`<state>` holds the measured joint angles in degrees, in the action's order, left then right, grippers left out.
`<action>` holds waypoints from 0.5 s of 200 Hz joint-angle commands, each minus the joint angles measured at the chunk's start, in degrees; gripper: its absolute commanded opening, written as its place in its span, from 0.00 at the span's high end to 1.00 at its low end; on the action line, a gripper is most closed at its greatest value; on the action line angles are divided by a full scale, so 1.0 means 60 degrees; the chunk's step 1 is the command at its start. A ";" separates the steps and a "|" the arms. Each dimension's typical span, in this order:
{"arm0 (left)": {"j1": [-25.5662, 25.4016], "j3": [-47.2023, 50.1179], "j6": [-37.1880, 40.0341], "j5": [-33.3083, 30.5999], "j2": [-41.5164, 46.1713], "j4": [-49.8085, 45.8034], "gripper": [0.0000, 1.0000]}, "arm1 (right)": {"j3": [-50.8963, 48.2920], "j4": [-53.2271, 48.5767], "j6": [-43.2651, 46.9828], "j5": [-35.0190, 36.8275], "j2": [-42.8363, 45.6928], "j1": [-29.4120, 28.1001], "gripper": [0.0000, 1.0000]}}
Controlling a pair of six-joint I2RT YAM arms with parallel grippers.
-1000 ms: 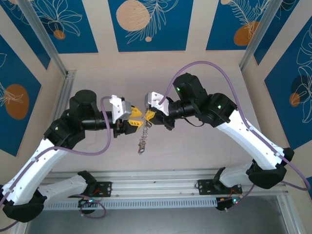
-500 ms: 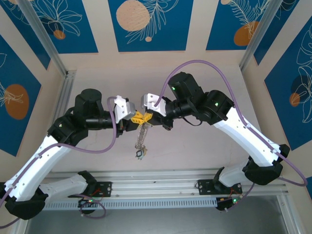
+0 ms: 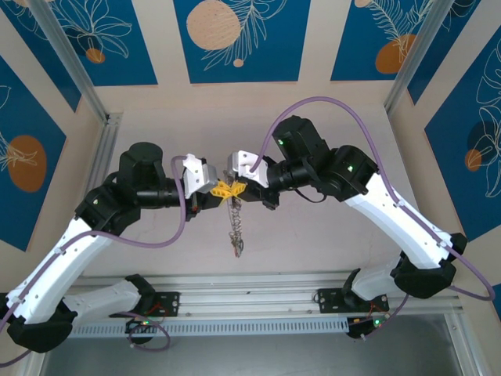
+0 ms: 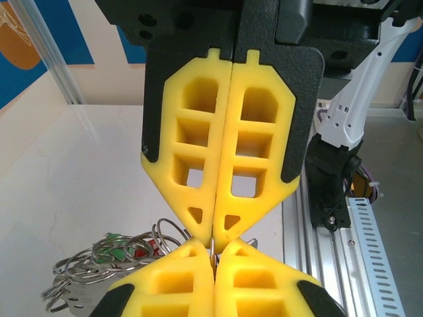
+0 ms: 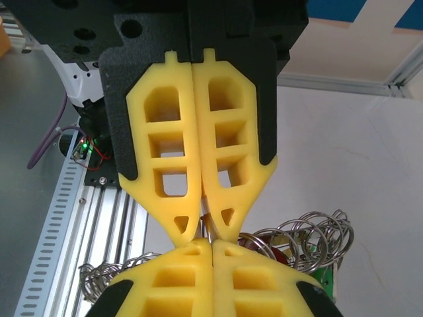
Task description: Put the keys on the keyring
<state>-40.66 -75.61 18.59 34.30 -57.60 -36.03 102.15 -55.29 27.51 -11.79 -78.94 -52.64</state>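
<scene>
peeking down from above first. got the left gripper reaching in from the left, pinched flat, no gap at all. just right of it, the keyring, up in the air over the table, dangling straight down as a thin string of loops from the spot between the two claws. then the right gripper, squeezed just as flat, nose to nose with the left one. seems to be nipped by both right at that spot, can't swear to more than that.

over to the left wrist view: yellow fingers pressed together at the bottom, sliver of grey wire poking out at the tips, loops bunched low on the left with the keys in green and red tucked among them. same story on the right wrist view, yellow pads clamped tight, loops plus red and green bits low on the right.
</scene>
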 commanded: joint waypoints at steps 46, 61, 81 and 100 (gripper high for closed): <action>-0.0143 -0.0244 0.0120 -0.0247 -0.0100 -0.0001 1.00 | -0.0143 0.0714 0.0068 -0.0950 0.0595 -0.0058 1.00; -0.0155 -0.0168 0.0116 -0.0155 -0.0046 0.0089 1.00 | -0.0220 0.0786 0.0049 -0.0922 0.0617 -0.0055 1.00; -0.0153 -0.0031 0.0028 -0.0078 0.0151 0.0335 1.00 | -0.0391 0.0886 -0.0008 -0.0868 0.0704 -0.0034 0.92; -0.0162 0.0076 0.0008 -0.0045 0.0338 0.0497 1.00 | -0.0704 0.0984 -0.0086 -0.0910 0.0889 0.0015 0.82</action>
<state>-41.19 -75.75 18.57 34.41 -57.32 -35.53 99.57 -52.77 27.57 -13.06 -77.10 -52.53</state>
